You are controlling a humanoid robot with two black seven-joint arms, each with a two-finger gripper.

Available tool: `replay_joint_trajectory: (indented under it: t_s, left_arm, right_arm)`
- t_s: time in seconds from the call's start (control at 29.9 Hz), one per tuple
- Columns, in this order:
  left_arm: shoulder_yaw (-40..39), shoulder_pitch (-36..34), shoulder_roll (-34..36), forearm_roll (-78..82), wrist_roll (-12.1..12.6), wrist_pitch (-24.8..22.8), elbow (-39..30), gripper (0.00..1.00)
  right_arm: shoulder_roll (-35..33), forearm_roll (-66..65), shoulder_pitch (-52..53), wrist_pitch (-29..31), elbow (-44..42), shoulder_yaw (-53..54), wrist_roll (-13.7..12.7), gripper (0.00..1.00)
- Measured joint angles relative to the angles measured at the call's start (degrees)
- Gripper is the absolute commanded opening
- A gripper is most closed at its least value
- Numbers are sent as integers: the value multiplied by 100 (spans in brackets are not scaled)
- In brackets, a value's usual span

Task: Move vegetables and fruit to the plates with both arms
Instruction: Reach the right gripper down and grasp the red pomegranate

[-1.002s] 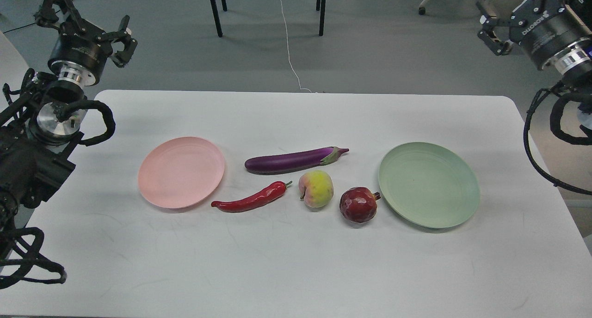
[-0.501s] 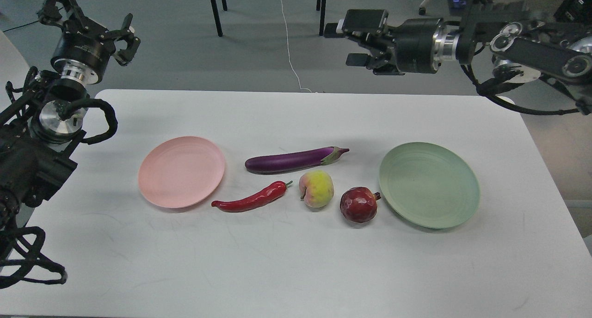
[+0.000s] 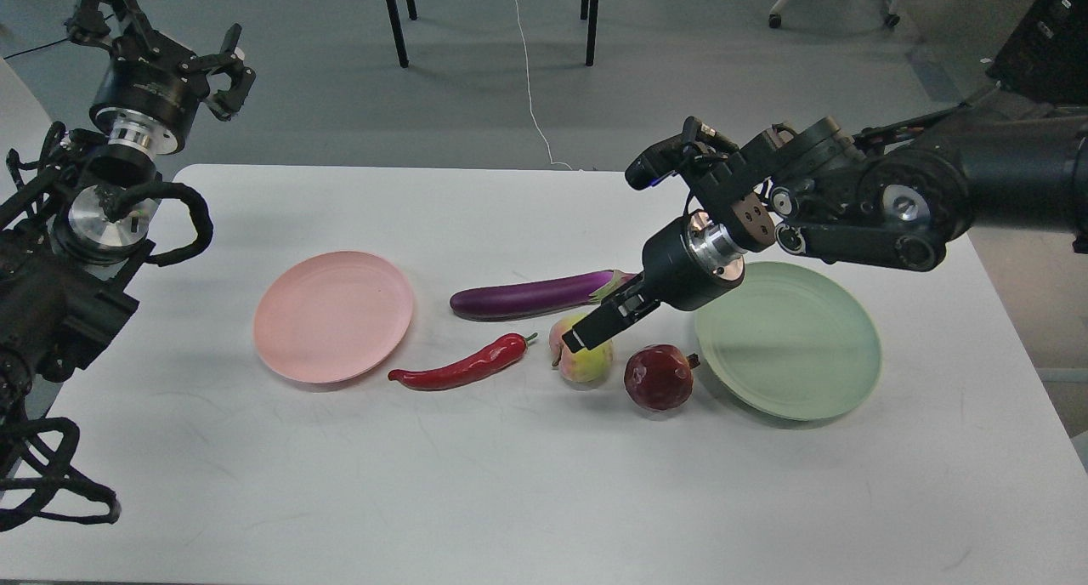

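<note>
A purple eggplant (image 3: 527,298), a red chili pepper (image 3: 463,368), a yellow-green peach (image 3: 586,362) and a dark red pomegranate (image 3: 658,377) lie mid-table between a pink plate (image 3: 333,315) on the left and a green plate (image 3: 790,347) on the right. Both plates are bare. My right gripper (image 3: 585,337) reaches down from the right, with its tip over the top of the peach. Its fingers overlap, so their state is unclear. My left gripper (image 3: 160,39) is raised past the table's far left corner, open and empty.
The white table (image 3: 544,483) has wide bare room in front of the objects. My right forearm (image 3: 858,207) hangs over the green plate's far rim. Chair legs (image 3: 395,19) and a white cable (image 3: 531,83) are on the floor beyond the table.
My right arm has swung in from the upper right and dropped to the table's middle, with its gripper now at the peach. The left arm and all the objects have stayed in place.
</note>
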Motion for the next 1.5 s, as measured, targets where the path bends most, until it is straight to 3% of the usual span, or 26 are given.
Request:
replay_joint_trajectory:
  t_s: [0.4, 0.9, 1.5]
  left_arm:
    - [0, 0, 67, 4, -28, -12, 0, 98]
    - [9, -5, 219, 56, 1, -173, 1, 98]
    - [9, 24, 524, 60, 7, -180, 1, 98]
  right_arm:
    - [252, -960, 6, -84, -98, -674, -30, 94]
    - [609, -997, -487, -97, -566, -733, -27, 90]
    - [520, -1095, -419, -89, -176, -991, 17, 56]
